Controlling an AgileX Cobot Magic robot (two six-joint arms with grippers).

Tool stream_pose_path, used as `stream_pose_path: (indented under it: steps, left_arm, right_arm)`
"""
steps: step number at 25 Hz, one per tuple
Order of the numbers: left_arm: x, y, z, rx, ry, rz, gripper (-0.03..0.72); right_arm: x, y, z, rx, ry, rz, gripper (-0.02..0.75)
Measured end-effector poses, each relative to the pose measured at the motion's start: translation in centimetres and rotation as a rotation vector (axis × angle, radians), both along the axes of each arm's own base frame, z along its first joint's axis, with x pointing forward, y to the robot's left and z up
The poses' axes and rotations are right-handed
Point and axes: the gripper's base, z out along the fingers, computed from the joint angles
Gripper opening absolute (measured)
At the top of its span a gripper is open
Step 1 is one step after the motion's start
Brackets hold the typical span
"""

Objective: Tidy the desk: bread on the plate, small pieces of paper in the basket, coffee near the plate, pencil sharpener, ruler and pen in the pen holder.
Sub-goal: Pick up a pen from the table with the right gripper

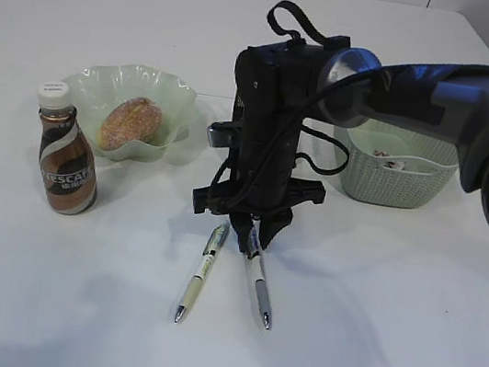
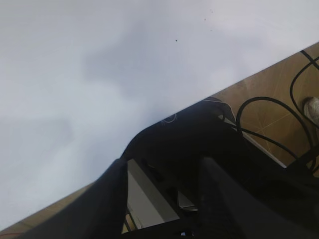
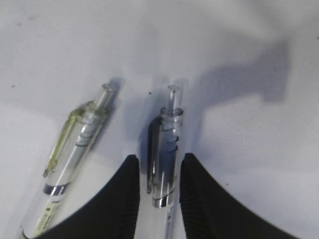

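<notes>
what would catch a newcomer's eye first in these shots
The big black right arm dominates mid-desk, its gripper lowered so the fingers straddle the clip end of the right-hand pen. A second pen with a yellowish clip lies just to the left, untouched. Behind, the bread sits in the green plate with the coffee in front at far left, and the basket is on the right.

Sugar-dusted bread (image 1: 130,123) resting in ruffled pale green plate (image 1: 86,85), far left on white desk (image 1: 370,334). Brown coffee (image 1: 66,159) bottle upright just near-left of plate. Two clear pens, yellow-clipped (image 1: 200,271) and dark-clipped (image 1: 258,286), lying centre. Green basket (image 1: 398,181) far right, paper scraps (image 1: 388,157) inside.
</notes>
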Motion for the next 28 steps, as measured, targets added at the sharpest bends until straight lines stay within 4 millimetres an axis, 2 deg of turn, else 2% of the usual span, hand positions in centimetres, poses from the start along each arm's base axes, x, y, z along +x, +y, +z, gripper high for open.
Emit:
stream_pose_path:
  steps: [5,9,15,18,24,28]
  left_arm:
    - [0.0,0.0,0.0,0.0,0.0,0.0,0.328]
    - [0.0,0.0,0.0,0.0,0.0,0.0,0.328]
    - [0.0,0.0,0.0,0.0,0.0,0.0,0.328]
    - [0.0,0.0,0.0,0.0,0.0,0.0,0.328]
    - [0.0,0.0,0.0,0.0,0.0,0.0,0.328]
    - [0.0,0.0,0.0,0.002,-0.001,0.0,0.328]
  right_arm:
    - [0.0,0.0,-0.1,-0.001,0.001,0.0,0.232]
    - [0.0,0.1,-0.7,-0.002,0.014,-0.002,0.167]
    - [0.1,0.1,-0.6,0.002,0.014,-0.001,0.126]
    - [0.1,0.2,-0.3,0.006,0.008,0.001,0.074]
    - [0.4,0.2,-0.1,0.005,-0.008,0.004,0.07]
    - [1.2,0.6,1.2,0.027,-0.06,0.008,0.069]
